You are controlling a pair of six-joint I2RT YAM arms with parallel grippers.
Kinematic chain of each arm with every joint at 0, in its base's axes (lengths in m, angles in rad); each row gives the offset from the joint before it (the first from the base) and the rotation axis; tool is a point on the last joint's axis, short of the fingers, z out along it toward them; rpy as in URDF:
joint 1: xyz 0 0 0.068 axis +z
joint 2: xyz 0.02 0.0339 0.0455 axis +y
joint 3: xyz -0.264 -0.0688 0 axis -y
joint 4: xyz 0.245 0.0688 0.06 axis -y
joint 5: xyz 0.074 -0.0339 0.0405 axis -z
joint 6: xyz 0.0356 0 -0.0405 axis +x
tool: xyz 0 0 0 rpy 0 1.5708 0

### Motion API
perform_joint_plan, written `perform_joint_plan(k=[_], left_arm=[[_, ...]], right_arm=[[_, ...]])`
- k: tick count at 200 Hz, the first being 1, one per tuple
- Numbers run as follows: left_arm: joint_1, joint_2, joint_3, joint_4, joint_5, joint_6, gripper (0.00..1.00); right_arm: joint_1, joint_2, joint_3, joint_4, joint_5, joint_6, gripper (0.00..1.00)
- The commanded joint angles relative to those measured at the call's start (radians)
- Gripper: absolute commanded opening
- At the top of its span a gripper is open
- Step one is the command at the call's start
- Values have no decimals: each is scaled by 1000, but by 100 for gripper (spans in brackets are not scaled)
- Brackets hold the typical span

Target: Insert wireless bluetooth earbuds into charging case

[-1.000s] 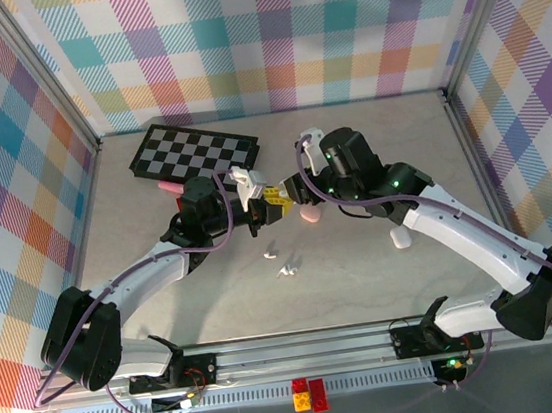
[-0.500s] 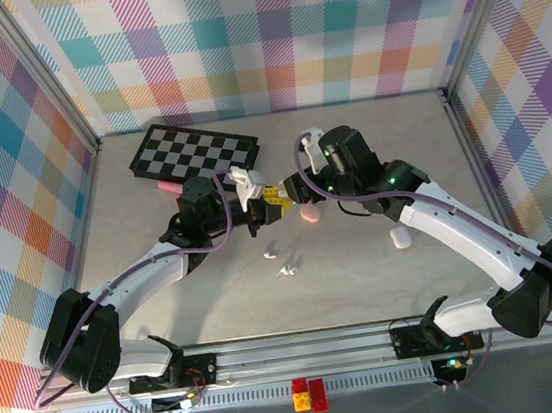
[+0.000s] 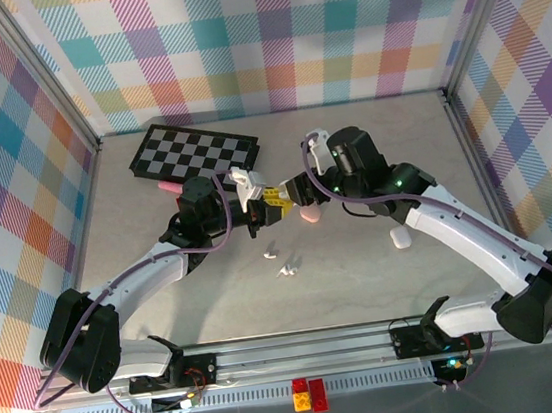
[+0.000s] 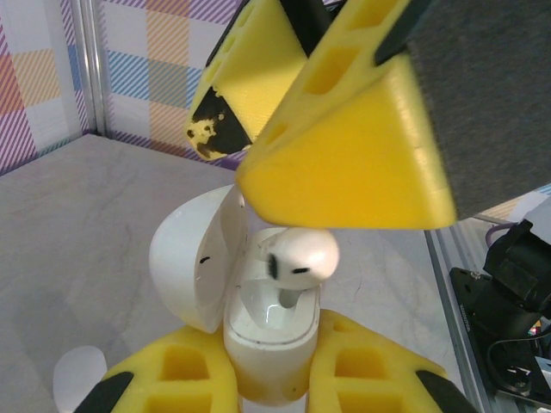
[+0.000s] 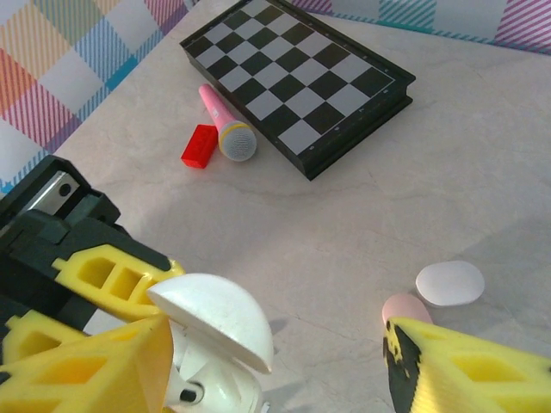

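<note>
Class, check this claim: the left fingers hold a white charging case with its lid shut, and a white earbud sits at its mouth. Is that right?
No: the lid is open, as the left wrist view shows. The left fingers hold the charging case, earbud at its mouth.

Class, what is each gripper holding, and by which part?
Left gripper clamps the open white charging case by its lower body. Right gripper, jaws apart, holds nothing.

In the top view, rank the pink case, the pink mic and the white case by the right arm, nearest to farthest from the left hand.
1. The pink case, just right of the left hand.
2. The mic, off to its left, toward the back.
3. The white case, far right, beside the right arm.
</note>
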Motion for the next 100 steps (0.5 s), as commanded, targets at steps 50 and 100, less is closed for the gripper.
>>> perform_joint_plan(k=[50, 100], left_arm=[[18, -10, 48, 18, 30, -6, 0], [18, -15, 40, 43, 36, -28, 0]], right_arm=[[-11, -74, -77, 55, -96, -9, 70], [-33, -84, -72, 19, -53, 25, 68]])
